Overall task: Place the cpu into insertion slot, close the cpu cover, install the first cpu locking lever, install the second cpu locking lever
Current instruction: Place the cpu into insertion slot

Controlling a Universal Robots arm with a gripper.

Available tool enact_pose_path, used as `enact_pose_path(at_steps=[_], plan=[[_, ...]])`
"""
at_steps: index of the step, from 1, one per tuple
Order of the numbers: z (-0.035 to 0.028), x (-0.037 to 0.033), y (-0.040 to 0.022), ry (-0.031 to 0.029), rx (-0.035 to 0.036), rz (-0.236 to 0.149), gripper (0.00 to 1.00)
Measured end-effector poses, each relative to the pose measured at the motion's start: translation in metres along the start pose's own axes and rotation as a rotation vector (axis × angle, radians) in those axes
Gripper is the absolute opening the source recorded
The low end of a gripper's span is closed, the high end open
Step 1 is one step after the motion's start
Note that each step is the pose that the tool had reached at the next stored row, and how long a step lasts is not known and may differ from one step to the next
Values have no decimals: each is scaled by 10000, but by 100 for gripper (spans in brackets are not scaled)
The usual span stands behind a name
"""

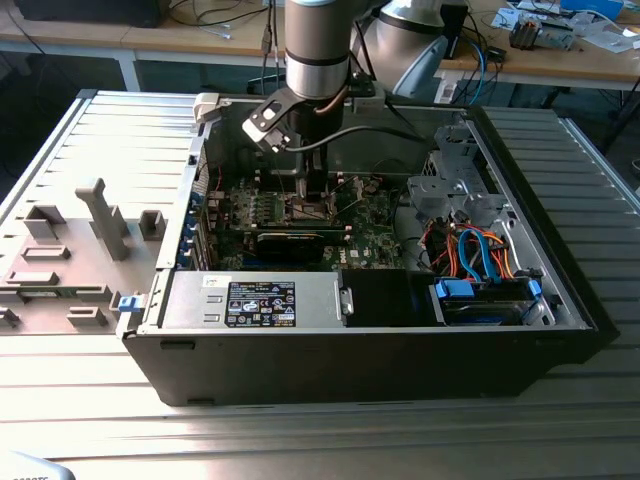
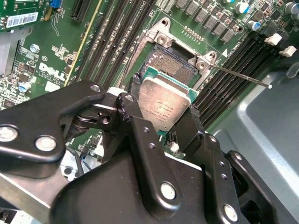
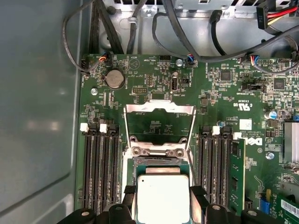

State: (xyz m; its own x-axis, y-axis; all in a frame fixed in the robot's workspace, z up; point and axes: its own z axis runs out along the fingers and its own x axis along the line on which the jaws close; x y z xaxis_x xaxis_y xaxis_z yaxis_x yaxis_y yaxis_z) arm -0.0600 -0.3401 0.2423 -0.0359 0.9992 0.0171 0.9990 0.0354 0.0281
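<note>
The arm [image 1: 316,60] reaches straight down from 12 o'clock in the exterior view into the computer case [image 1: 300,370]. Its end effector [image 2: 164,99] squeezes the cpu [image 2: 163,111], just over the insertion slot [image 2: 170,63]. The cpu cover [image 3: 160,110] is flipped open.

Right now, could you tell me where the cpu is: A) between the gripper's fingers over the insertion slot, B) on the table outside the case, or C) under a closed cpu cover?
A: both wrist views show the gripper clamping the cpu over the insertion slot, the cpu cover open.
</note>
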Motion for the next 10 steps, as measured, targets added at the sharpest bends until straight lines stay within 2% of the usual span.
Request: enact_pose_path(at_steps=[4,10], plan=[[16,51,-6,2,-1,0,54],[77,52,-8,1,0,0,54]])
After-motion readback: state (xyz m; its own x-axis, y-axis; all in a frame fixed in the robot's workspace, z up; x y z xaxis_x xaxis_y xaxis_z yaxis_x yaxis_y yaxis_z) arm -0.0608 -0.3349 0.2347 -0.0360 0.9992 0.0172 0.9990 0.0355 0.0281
